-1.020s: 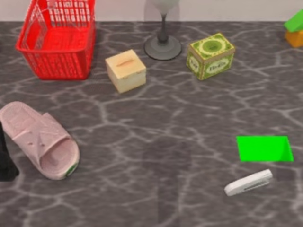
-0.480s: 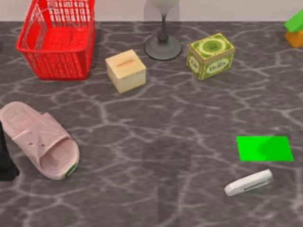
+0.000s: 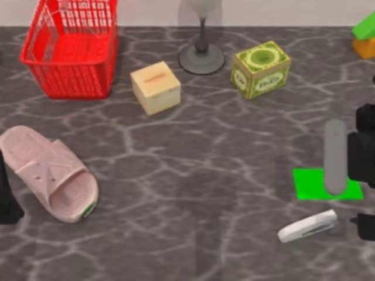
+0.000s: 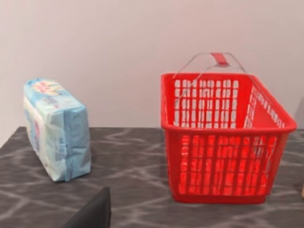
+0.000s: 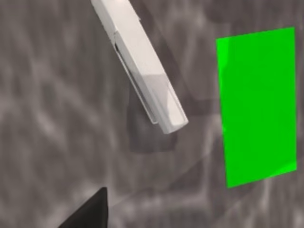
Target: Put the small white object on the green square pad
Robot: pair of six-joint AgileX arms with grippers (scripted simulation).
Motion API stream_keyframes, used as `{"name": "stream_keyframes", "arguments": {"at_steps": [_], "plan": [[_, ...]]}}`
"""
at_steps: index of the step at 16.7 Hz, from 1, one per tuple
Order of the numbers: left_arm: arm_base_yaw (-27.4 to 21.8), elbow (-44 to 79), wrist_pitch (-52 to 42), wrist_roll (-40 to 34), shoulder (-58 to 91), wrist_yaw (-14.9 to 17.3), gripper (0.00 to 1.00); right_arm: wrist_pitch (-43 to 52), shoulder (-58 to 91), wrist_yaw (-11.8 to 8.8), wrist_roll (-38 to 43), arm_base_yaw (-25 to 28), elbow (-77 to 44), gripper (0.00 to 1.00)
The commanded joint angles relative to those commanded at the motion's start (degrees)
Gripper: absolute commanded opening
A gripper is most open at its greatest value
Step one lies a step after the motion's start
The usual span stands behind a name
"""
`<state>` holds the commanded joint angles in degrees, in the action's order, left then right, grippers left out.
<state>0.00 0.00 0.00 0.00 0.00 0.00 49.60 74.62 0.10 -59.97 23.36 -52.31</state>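
The small white object (image 3: pixel 307 226) lies flat on the dark marble table, just in front of the green square pad (image 3: pixel 316 184) and apart from it. My right gripper (image 3: pixel 350 178) hangs open at the right edge of the top view. Its grey finger (image 3: pixel 336 157) crosses the pad's right part from above and holds nothing. The right wrist view looks down on the white object (image 5: pixel 142 71) beside the pad (image 5: pixel 256 104), with one dark fingertip (image 5: pixel 90 211) at the frame's edge. My left gripper (image 3: pixel 7 202) is parked at the left edge, open.
A pink slipper (image 3: pixel 50 172) lies at the left. A red basket (image 3: pixel 70 50), a cream box (image 3: pixel 155 88), a glass's foot (image 3: pixel 201 57) and a green patterned box (image 3: pixel 261 69) line the back. A green-and-orange block (image 3: pixel 366 35) sits far right. The left wrist view shows a tissue pack (image 4: pixel 57 128).
My right arm has come into the top view from the right edge, and its grey finger now hangs over the pad. The white object and the left arm have not moved.
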Motion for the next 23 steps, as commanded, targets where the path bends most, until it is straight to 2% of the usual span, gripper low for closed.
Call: {"name": "stream_keyframes", "arguments": {"at_steps": [6,14,17,23], "plan": [[0.0,0.0,0.0,0.0,0.0,0.0,1.0,12.06,18.62,-0.16,-15.52,6.16,-14.14,1.0],[0.0,0.0,0.0,0.0,0.0,0.0,1.0,13.4,20.95,-0.17,-17.75,6.79,-16.03,1.0],[0.0,0.0,0.0,0.0,0.0,0.0,1.0,9.53,22.63,-0.16,-17.8,7.0,-13.51,1.0],[0.0,0.0,0.0,0.0,0.0,0.0,1.0,-6.4,28.99,-0.15,-17.51,7.2,-4.48,1.0]]}}
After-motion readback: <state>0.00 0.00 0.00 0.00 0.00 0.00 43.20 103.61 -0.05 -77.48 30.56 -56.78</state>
